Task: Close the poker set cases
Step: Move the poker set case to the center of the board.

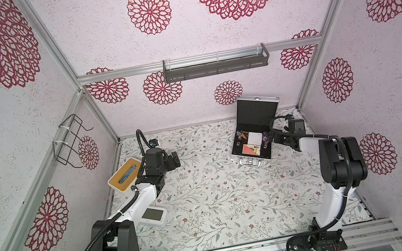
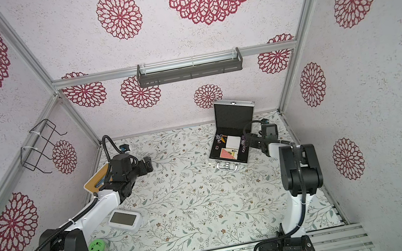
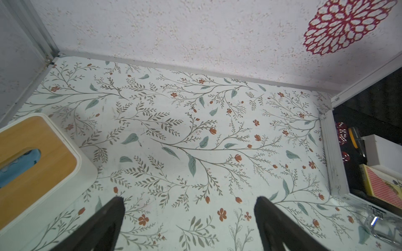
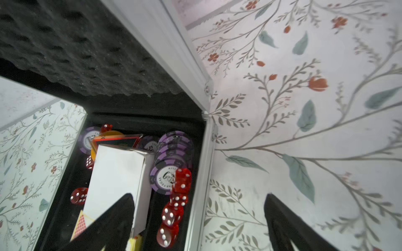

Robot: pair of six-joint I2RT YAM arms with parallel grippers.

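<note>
The poker set case lies open at the back right of the table in both top views, its foam-lined lid standing upright against the back wall. Purple chips, red dice and a white card box fill the base. My right gripper is open and straddles the case's right side wall, one finger over the contents and one over the table. My left gripper hangs open over bare table, well left of the case, holding nothing.
A white box with a wooden top sits at the left wall beside my left arm. A white device with a screen lies near the front left. A wire rack hangs on the left wall and a grey shelf on the back wall.
</note>
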